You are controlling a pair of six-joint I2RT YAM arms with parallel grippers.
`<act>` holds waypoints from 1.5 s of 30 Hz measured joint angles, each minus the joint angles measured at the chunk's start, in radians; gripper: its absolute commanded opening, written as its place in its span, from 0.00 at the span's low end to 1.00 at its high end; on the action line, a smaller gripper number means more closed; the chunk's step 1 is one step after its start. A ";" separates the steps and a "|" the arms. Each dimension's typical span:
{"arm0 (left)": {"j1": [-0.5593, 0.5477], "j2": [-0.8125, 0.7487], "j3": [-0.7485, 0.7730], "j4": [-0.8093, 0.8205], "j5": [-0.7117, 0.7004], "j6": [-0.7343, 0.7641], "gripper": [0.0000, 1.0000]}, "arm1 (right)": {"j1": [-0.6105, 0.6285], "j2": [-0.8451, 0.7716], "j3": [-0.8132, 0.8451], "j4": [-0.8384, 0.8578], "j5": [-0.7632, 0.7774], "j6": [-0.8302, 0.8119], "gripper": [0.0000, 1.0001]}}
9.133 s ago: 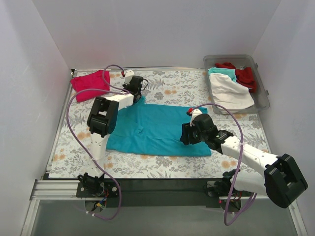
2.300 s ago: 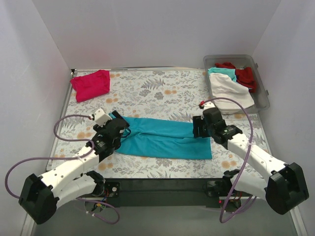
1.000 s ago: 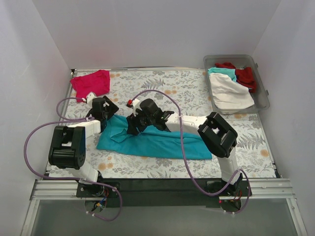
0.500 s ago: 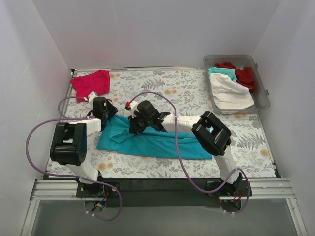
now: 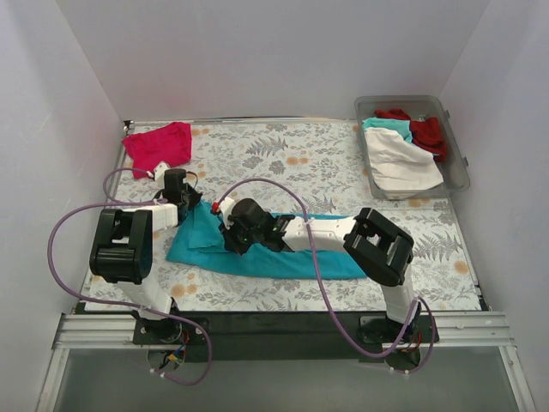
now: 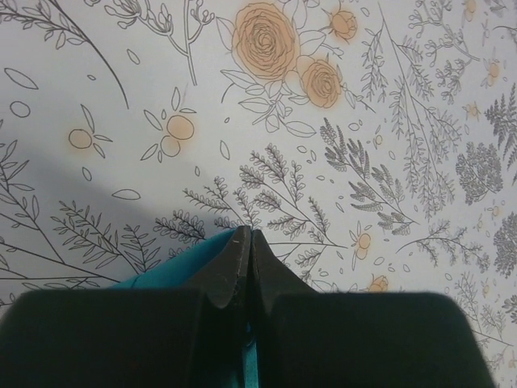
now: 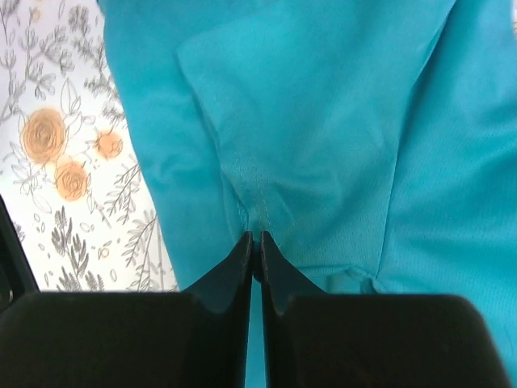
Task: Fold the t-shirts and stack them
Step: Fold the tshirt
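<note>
The teal t-shirt (image 5: 296, 264) lies folded into a long band on the floral tablecloth (image 5: 300, 154), well to the left of the clear plastic bin (image 5: 458, 168) and nearer to me than it. Its long axis runs left to right, roughly along the table's near edge. The right end is squared off on the bin's side. The left end, farthest from the bin, narrows to a corner.

My left gripper (image 5: 190, 207) sits at that far-left end. In its wrist view the fingers (image 6: 234, 259) are pressed together, with a sliver of teal cloth (image 6: 174, 276) caught between them. My right gripper (image 5: 233, 239) reaches across, away from the bin, onto the shirt's left part. Its fingers (image 7: 242, 267) are closed tight on a raised crease of the teal fabric (image 7: 323, 121).

The bin holds a white garment (image 5: 399, 163), a red one (image 5: 427, 133) and a bit of teal (image 5: 386, 125). A folded magenta-pink t-shirt (image 5: 159, 146) rests at the far left corner, across the table from the bin. Plain white walls (image 5: 257, 51) box the table on three sides.

A second ago both grippers hovered with jaws apart. Since then they have clamped, and the right one has dropped nearer to me. Two seconds back that arm worked the shirt's bin-side end.
</note>
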State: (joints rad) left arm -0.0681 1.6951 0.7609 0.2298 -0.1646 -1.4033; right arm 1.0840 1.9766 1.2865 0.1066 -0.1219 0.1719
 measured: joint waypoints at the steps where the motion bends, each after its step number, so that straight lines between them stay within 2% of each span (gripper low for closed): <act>1: 0.000 0.000 0.001 -0.007 -0.005 -0.001 0.00 | 0.015 -0.005 -0.011 0.002 0.018 0.000 0.01; 2: 0.000 0.000 0.002 -0.015 -0.010 -0.002 0.00 | 0.024 -0.007 -0.019 0.002 0.027 0.001 0.04; 3: 0.000 0.000 0.002 -0.024 -0.016 -0.003 0.00 | 0.036 -0.008 -0.029 0.002 0.039 0.005 0.16; 6: 0.000 0.000 0.002 -0.050 -0.041 -0.008 0.00 | 0.053 -0.009 -0.066 0.000 0.053 0.018 0.34; 9: 0.001 -0.001 0.005 -0.070 -0.070 -0.011 0.00 | 0.053 -0.024 -0.106 -0.004 0.071 0.020 0.42; 15: 0.001 -0.029 0.005 -0.122 -0.143 -0.018 0.00 | 0.049 -0.150 -0.156 -0.035 0.140 0.016 0.51; 20: 0.013 -0.043 0.005 -0.159 -0.188 -0.027 0.00 | 0.034 -0.256 -0.156 -0.025 0.189 -0.005 0.54; 22: 0.022 -0.048 0.005 -0.174 -0.201 -0.029 0.05 | 0.018 -0.269 -0.156 -0.021 0.196 -0.013 0.54; 27: 0.029 -0.088 0.005 -0.192 -0.227 -0.025 0.31 | -0.063 -0.244 -0.156 -0.024 0.198 -0.023 0.52; 29: 0.030 -0.116 0.005 -0.200 -0.235 -0.023 0.38 | -0.097 -0.222 -0.156 -0.024 0.198 -0.026 0.52; 31: 0.030 -0.156 0.004 -0.206 -0.242 -0.019 0.49 | -0.132 -0.200 -0.156 -0.026 0.198 -0.028 0.52; 36: -0.006 -0.302 -0.018 -0.203 -0.264 -0.017 0.50 | -0.195 -0.183 -0.167 -0.025 0.197 -0.033 0.51; 40: -0.132 -0.410 -0.074 -0.194 -0.262 -0.029 0.50 | -0.222 -0.183 -0.206 -0.017 0.194 -0.032 0.51; 45: -0.276 -0.431 -0.158 -0.196 -0.201 -0.072 0.50 | -0.242 -0.201 -0.296 -0.012 0.198 -0.021 0.51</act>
State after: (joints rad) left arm -0.3439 1.2640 0.6033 0.0341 -0.3660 -1.4750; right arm 0.8417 1.7756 0.9905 0.0948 0.0761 0.1513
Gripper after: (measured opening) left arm 0.499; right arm 0.511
